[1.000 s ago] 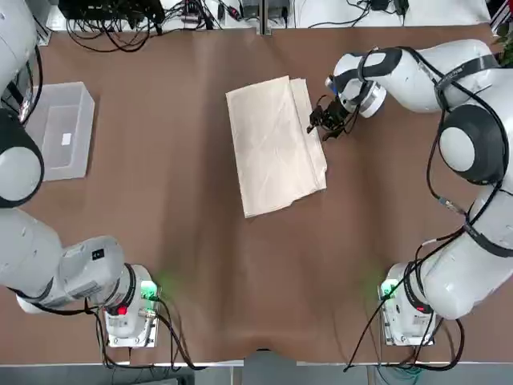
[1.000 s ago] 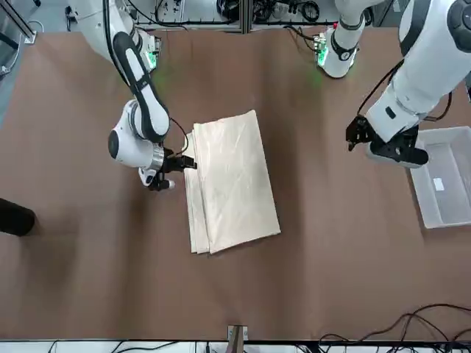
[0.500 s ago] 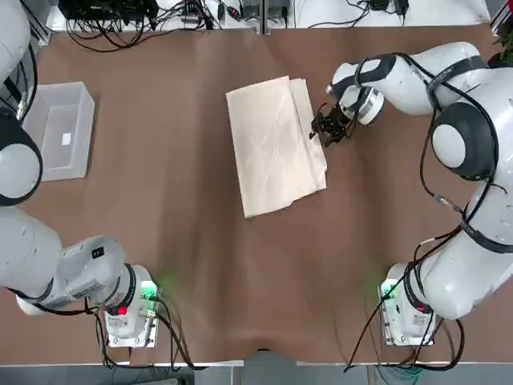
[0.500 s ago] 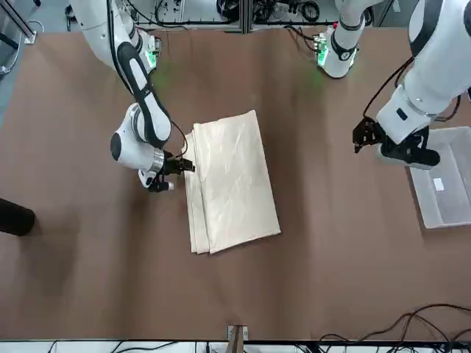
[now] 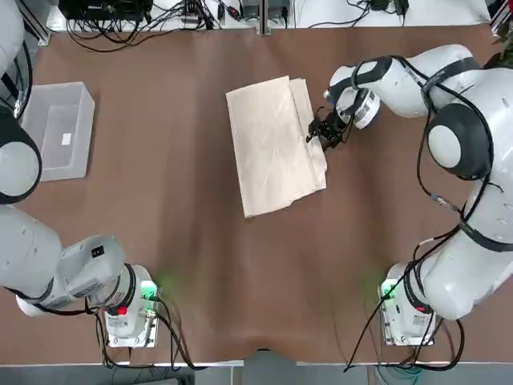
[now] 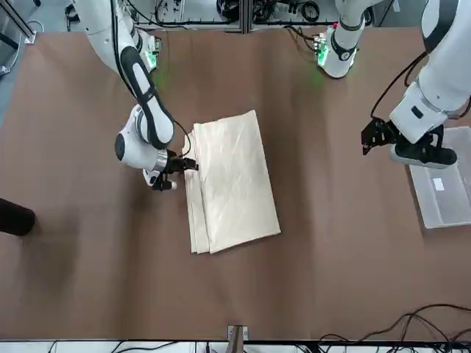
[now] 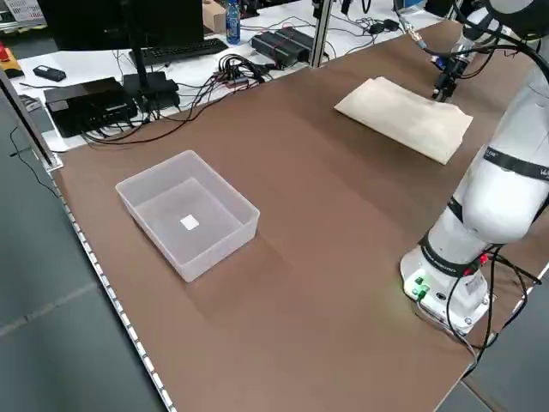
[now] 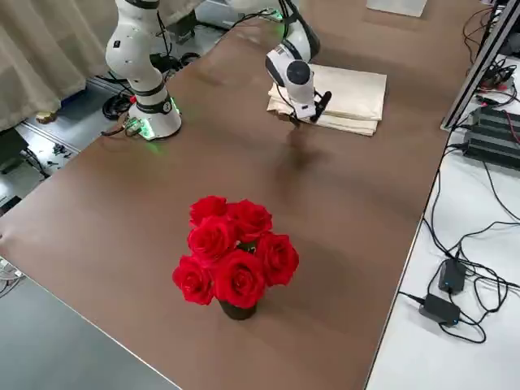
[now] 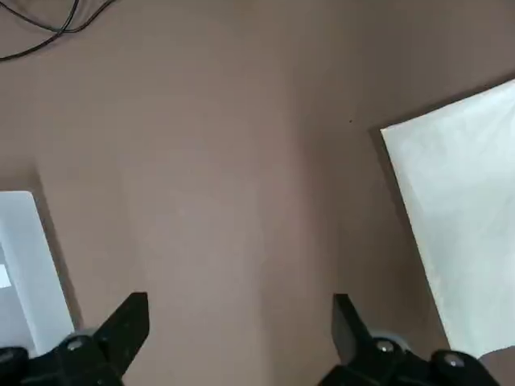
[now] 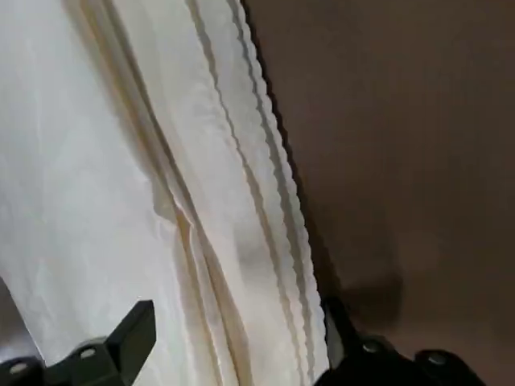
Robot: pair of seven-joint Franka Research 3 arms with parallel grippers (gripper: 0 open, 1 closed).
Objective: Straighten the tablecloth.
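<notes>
Two arms flank the table. From overhead, the folded tablecloth [image 5: 275, 144] lies mid-table, the right gripper [image 5: 324, 132] at its stacked edge. From the front, the left gripper [image 6: 372, 136] hangs beside the clear bin [image 6: 444, 185], well apart from the cloth. Both wrist views show fingers spread, holding nothing.

The folded tablecloth [image 5: 275, 144] is lying on the table [image 5: 184, 241], near its middle. The right gripper [image 5: 323, 131] is sitting at the tablecloth's layered edge on the robot's right. The clear bin [image 5: 58, 130] is resting well to the tablecloth's left, with the left gripper [image 6: 370, 137] hanging between the two. The roses [image 8: 231, 252] are standing well to the tablecloth's right.
</notes>
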